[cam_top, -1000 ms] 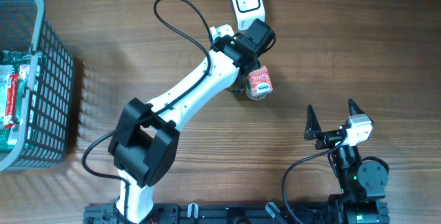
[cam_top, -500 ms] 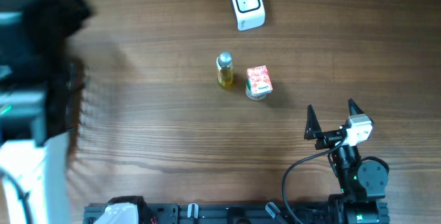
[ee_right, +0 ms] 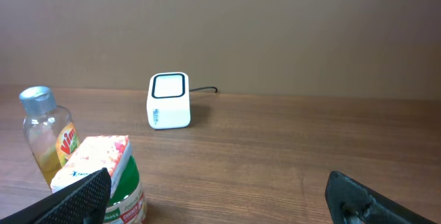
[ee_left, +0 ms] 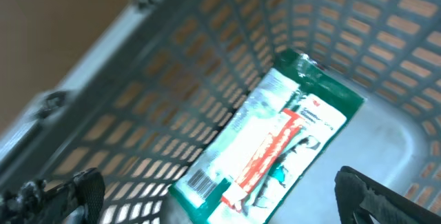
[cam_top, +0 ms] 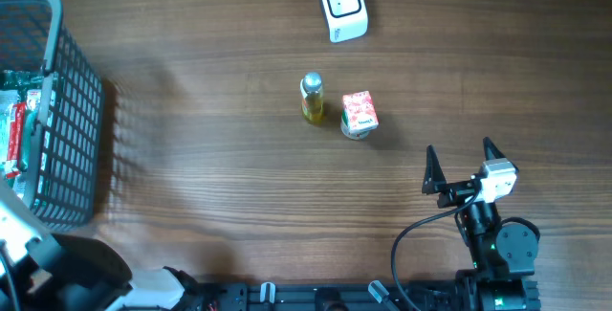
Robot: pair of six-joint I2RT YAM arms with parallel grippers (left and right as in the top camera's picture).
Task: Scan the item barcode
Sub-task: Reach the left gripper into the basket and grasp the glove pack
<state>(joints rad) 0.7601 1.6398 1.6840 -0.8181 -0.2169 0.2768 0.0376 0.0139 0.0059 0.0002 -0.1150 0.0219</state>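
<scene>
Far left: grey basket (cam_top: 67,110) at the table (cam_top: 191,187) edge, with a green packet (ee_left: 275,141) lying flat on its floor, label up. The left gripper (ee_left: 217,182) hangs above the basket's rim, jaws wide apart, nothing held. Likely step: pick the packet up for scanning. To do it well, come straight down and stay clear of the mesh walls. Close across the packet's narrow width, away from the barcode (ee_left: 201,181) at one end, so the code stays uncovered. The film looks thin and probably slippery, so pinch firmly.

Centre: small bottle (cam_top: 312,98) upright, pink carton (cam_top: 360,114) just beside it, not touching. White scanner (cam_top: 342,7) sits further back.

Right: right gripper (cam_top: 460,155) near the table front, jaws fully spread, empty.

Views: only the left wrist shows the barcode and how the packet lies. Overhead gives just part of the packet through the basket's open top, and the left gripper can't be made out there. The right wrist shows the bottle label and scanner face side-on, but no basket.
</scene>
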